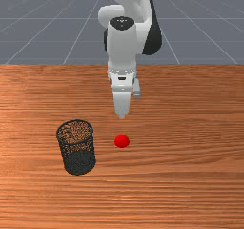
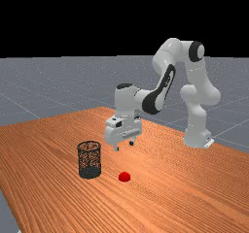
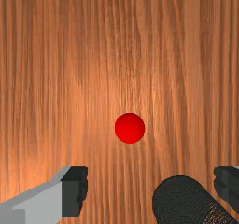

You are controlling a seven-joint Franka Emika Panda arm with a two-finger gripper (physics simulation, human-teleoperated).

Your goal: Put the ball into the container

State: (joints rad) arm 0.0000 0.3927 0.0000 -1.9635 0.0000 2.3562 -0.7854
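Evidently, the jaws stand wide apart to make room for the ball [image 3: 130, 128].
They hold nothing; the gripper [image 2: 124, 146] hangs above the table [image 1: 190, 175], how squarely aligned is hard to judge. Plain, round and bright red, the ball lies near the upright black mesh bin [image 1: 78, 163], probably handy for the drop.

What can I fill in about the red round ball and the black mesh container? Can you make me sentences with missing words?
1. The black mesh container stands on the front view's ____ side of the red round ball.
2. The orange-brown table is made of ____.
3. The white robot hand has ____ fingers.
4. The fingers are not shut but ____.

Missing words: left; wood; two; open.
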